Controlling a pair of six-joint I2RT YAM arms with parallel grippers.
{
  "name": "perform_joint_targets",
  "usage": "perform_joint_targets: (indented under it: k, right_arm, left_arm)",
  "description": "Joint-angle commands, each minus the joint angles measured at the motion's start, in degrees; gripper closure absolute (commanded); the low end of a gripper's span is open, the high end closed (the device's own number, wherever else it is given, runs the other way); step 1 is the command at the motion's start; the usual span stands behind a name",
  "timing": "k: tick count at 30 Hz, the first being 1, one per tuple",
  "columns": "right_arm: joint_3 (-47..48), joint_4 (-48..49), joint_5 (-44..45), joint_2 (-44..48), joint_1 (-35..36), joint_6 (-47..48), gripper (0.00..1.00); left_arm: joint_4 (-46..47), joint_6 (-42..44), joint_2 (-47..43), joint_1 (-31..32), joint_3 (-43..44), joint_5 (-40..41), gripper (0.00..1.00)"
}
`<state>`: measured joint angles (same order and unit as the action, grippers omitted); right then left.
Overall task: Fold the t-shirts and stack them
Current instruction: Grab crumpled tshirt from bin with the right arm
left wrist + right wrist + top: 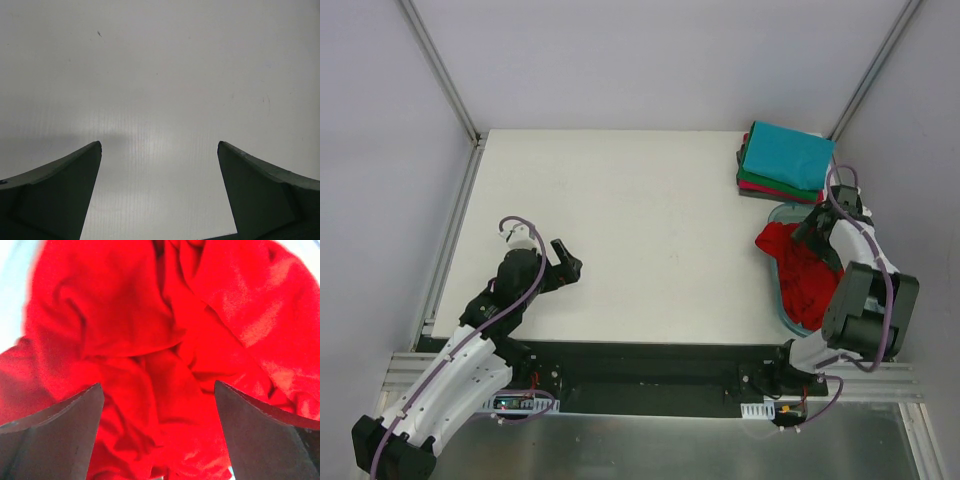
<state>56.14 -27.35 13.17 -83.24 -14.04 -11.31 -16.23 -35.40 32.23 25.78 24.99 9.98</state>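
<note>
Right gripper (158,385) jaws spread wide, nothing clamped. Crumpled red t-shirt (150,315) fills the view beneath and between the fingers (55,435).

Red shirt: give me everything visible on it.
The red shirt is bright, plain soft cloth, unfolded and crumpled in deep creases. It lies bunched in the tub at the right edge of the table, with one part spilling over the rim. The right tool is open just above it; I can't tell whether they touch.
</note>
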Motion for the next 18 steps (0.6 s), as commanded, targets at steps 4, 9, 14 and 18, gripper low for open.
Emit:
perform_joint_targets:
  k: [4, 9, 14, 18]
  right_arm:
    - [1.9, 1.7, -1.6, -11.2, -1.2, 1.7, 0.39]
    - [2.6, 0.3, -4.4, -5.5, -1.1, 4.3, 0.99]
    - [4.2, -1.9, -7.4, 13.2, 1.3, 7.4, 0.99]
    - [13.5, -7.7, -15.4, 23.2, 7.8, 9.1, 0.99]
  left_arm:
    - [1.3, -0.9, 1.3, -0.5, 2.2, 0.8, 0.01]
    - [1.3, -1.2, 0.9, -0.5, 2.8, 0.4, 0.01]
    - [1.2, -1.8, 0.4, -0.5, 3.4, -0.5, 0.01]
    - [1.3, -1.1, 0.6, -0.5, 4.0, -0.9, 0.01]
